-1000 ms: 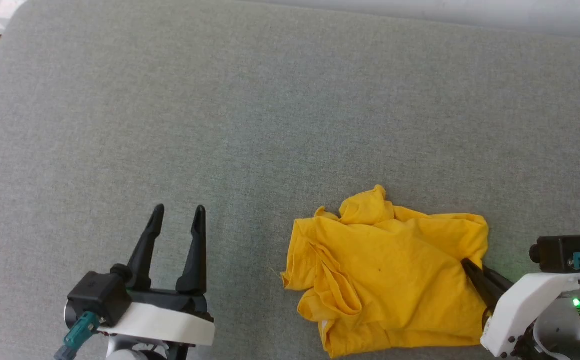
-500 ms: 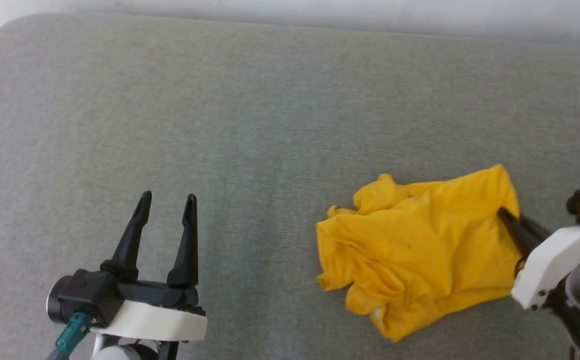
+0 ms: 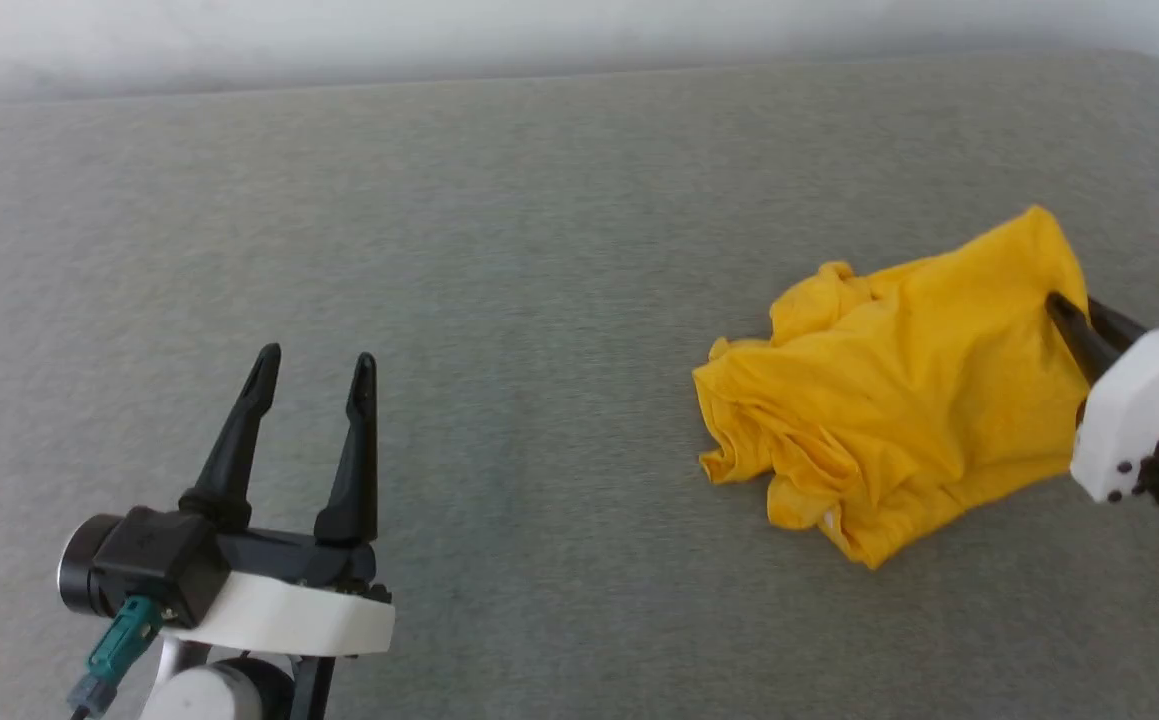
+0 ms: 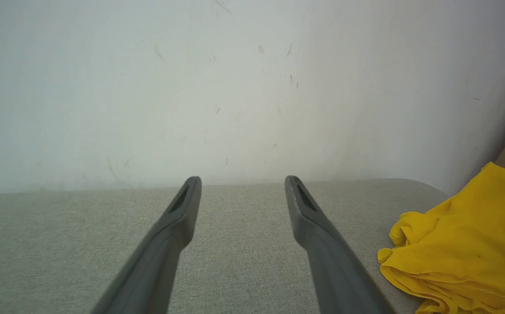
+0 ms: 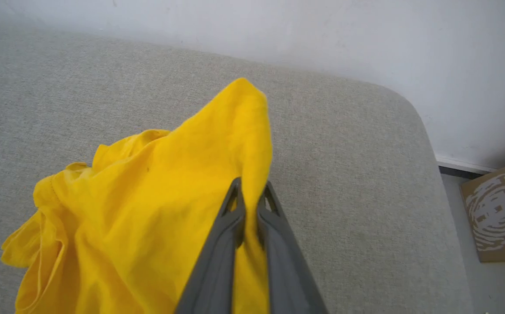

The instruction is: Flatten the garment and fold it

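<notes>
Garment (image 3: 899, 400), a crumpled heap, one edge in the right hand (image 5: 251, 186)

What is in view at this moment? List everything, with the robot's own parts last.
T-shirt: one, bright yellow, crumpled on the right part of the padded surface, its right edge lifted.
padded surface: one, grey fabric, lying under everything else.
wall: one, white, behind the surface's far edge.
cardboard box: one, brown with a white print, past the surface's rounded corner, seen in the right wrist view.
left gripper: one, dark fingers on a white and black wrist, lower left of the head view, jaws open with nothing between them, well apart from the T-shirt.
right gripper: one, dark fingers, at the far right of the head view, jaws shut on the T-shirt's edge.
</notes>
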Motion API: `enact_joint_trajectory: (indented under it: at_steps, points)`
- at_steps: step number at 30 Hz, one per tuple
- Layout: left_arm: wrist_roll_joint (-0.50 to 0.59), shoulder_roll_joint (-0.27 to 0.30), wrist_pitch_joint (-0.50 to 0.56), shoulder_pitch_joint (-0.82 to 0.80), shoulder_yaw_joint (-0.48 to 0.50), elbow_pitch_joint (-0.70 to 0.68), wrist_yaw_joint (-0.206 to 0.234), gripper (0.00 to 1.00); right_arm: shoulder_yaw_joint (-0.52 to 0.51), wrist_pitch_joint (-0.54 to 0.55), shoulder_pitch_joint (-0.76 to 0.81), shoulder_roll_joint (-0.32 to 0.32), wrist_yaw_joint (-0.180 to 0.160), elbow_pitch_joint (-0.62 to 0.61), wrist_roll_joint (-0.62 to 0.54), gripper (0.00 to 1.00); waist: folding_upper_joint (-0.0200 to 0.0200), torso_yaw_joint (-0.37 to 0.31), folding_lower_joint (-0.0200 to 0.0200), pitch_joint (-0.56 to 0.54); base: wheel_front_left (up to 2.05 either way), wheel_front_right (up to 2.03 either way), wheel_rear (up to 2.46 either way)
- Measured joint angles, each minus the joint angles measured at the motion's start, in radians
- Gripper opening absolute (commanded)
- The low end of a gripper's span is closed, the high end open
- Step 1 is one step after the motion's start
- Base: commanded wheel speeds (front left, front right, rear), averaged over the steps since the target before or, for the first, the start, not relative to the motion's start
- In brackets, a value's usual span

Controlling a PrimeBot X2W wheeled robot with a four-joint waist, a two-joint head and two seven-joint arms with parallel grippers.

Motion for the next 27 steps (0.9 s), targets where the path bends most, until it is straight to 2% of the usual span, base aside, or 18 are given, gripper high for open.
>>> enact_joint_trajectory:
  at_steps: [10,19,27]
  points:
    - [0.022,0.020,0.032,-0.055,-0.003,-0.029,0.007,1.00,-0.008,-0.052,-0.142,-0.079,0.000,0.138,-0.011,0.00,0.0000,-0.112,0.0000,0.034,0.00,0.00,0.00]
    - [0.069,0.051,0.057,-0.125,0.002,-0.072,0.018,1.00,-0.016,-0.141,-0.252,-0.140,0.000,0.265,-0.020,0.00,0.0000,-0.143,0.0001,0.147,0.00,0.00,0.00]
    - [0.108,0.049,0.046,-0.230,-0.019,-0.096,0.017,1.00,-0.073,-0.212,-0.309,-0.185,0.000,0.394,-0.060,0.00,0.0000,-0.142,0.0002,0.267,0.00,0.00,0.00]
